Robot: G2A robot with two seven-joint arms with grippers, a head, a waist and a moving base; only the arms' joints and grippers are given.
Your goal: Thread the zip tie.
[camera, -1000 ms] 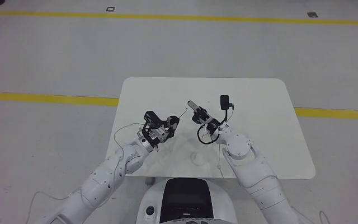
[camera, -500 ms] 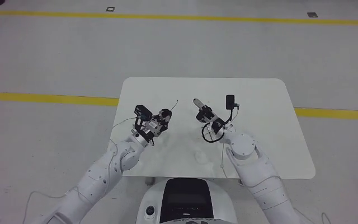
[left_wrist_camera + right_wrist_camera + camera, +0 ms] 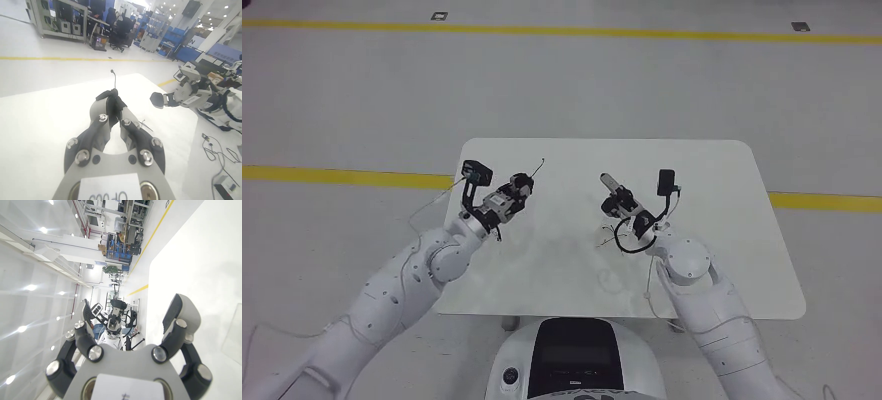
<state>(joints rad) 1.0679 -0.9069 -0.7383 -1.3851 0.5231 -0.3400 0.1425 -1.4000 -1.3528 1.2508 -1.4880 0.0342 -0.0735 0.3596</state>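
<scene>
The left gripper (image 3: 115,98) is clamped fully shut on the black zip tie (image 3: 114,81). The tie is pinched low down, so a short, slightly curved length stands out past the fingertips and ends in a small head. This gripper is held above the far left corner of the surface (image 3: 722,200). The right gripper (image 3: 131,306) is spread wide with nothing in it, well apart from the left one and nearer the middle of the far edge. A few thin dark strands (image 3: 144,125) are seen lying on the surface between the two arms. Whether the tie's tail has been passed through its head cannot be told. Since the strap is thin and springy and only a little of it is gripped, it could be twisted or pulled out of the pads when it is next touched. An approach from so far off could also be misaligned with the small head. Compared with a second ago, the grippers have been drawn apart from near the middle of the surface. The left one has been carried toward the left edge with the tie, and the right one away to the right.
</scene>
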